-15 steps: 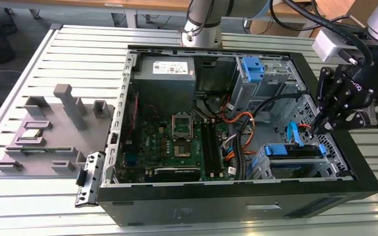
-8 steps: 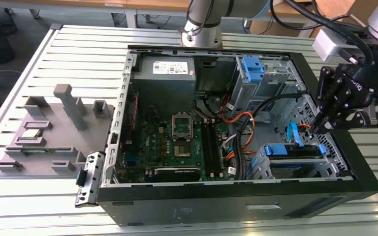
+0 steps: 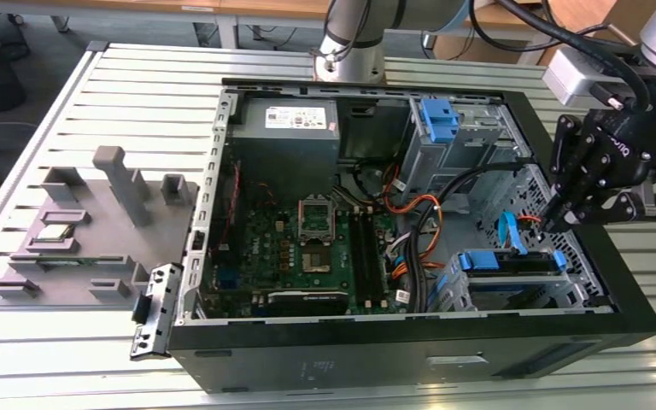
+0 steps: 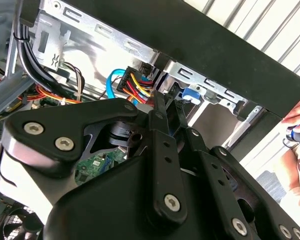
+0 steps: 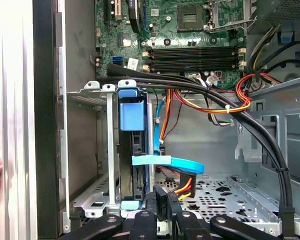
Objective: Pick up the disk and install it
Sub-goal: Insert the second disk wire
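sitting on edge in the silver sheet-metal drive cage near the front corner of the open black computer case, the disk, a flat rectangular drive framed by a blue plastic caddy, looks already slotted into its bay; in the exterior view it shows as a blue-fronted block low in the case at that view's right. the black linkage-fingered tool hangs just above and beside it, over the case's rim. in the first wrist view its finger links appear drawn close together near the disk's end, but whether they pinch anything cannot be told.

judging by its build, the disk is stiff and fairly heavy for its size, with smooth metal faces that would slip; the blue caddy's end tab and long plastic rails look like the safer places to hold, and the exposed circuit side seems fragile.

room is tight. a light blue flat data cable crosses the disk's edge, and a bundle of red, yellow and orange power wires lies just beside its connector end. thick black cables arch across the bay. the cage walls hug both faces, so the only free path seems to run straight along the slot. a person's hand rests just outside the case wall.
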Available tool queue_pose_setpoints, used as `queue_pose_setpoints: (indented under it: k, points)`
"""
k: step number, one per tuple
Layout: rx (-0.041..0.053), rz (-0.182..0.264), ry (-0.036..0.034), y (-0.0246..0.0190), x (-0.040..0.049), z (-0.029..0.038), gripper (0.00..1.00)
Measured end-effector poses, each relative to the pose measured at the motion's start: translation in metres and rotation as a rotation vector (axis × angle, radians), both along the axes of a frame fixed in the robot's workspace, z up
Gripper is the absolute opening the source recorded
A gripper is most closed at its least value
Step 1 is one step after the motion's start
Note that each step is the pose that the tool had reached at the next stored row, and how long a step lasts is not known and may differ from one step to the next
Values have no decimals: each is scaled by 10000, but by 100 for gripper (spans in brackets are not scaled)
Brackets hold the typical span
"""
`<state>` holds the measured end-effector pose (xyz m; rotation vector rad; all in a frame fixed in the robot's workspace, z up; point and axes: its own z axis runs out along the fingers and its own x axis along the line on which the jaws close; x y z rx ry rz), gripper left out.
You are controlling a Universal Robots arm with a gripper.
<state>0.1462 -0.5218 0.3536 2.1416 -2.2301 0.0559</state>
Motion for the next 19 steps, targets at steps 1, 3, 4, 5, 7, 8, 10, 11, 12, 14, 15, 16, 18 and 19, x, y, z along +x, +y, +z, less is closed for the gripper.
queue_pose_setpoints:
  k: [1, 3, 4, 5, 7, 8, 10, 11, 12, 14, 15, 16, 18, 19]
  points:
    - [-8, -1, 0, 0, 0, 0, 24]
    - [-12, -1, 0, 0, 0, 0, 24]
    - [-14, -1, 0, 0, 0, 1, 24]
    - [-15, -1, 0, 0, 0, 1, 24]
    - [-18, -1, 0, 0, 0, 0, 24]
    - [-19, -2, 0, 0, 0, 0, 24]
    - [-22, -1, 0, 0, 0, 0, 24]
    - [-24, -1, 0, 0, 0, 0, 24]
    - [-25, -1, 0, 0, 0, 0, 24]
    - [-28, -1, 0, 0, 0, 0, 22]
    - [-29, -2, 0, 0, 0, 0, 17]
    - [-31, -2, 0, 0, 0, 0, 17]
    - [-35, -2, 0, 0, 0, 1, 17]
    - [-36, -2, 0, 0, 0, 0, 17]
